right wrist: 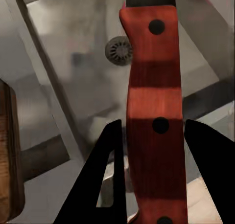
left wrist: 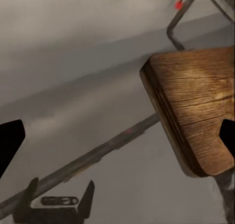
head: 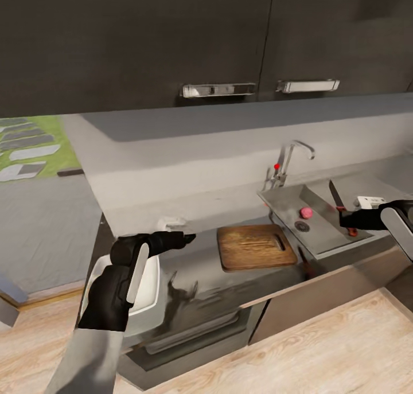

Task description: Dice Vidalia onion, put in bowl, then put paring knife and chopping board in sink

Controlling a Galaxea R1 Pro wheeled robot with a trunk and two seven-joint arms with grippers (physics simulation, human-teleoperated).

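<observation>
Red-handled paring knife [right wrist: 152, 111] (three black rivets) | right tool [head: 350, 221] clamps it | left tool [head: 188, 237] unclear

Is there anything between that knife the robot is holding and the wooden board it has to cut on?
Nothing solid blocks it. The paring knife in the right gripper hangs over the sink; the sink's rim separates it from the chopping board.

the left arm [head: 117, 291] is built of glossy black segments, marked by a white elongated panel, with a light grey upper sleeve. the right arm [head: 390, 217] is black with a white rounded cover. black tapered fingers [right wrist: 105, 175] are seen on the right gripper [right wrist: 156, 170].
</observation>
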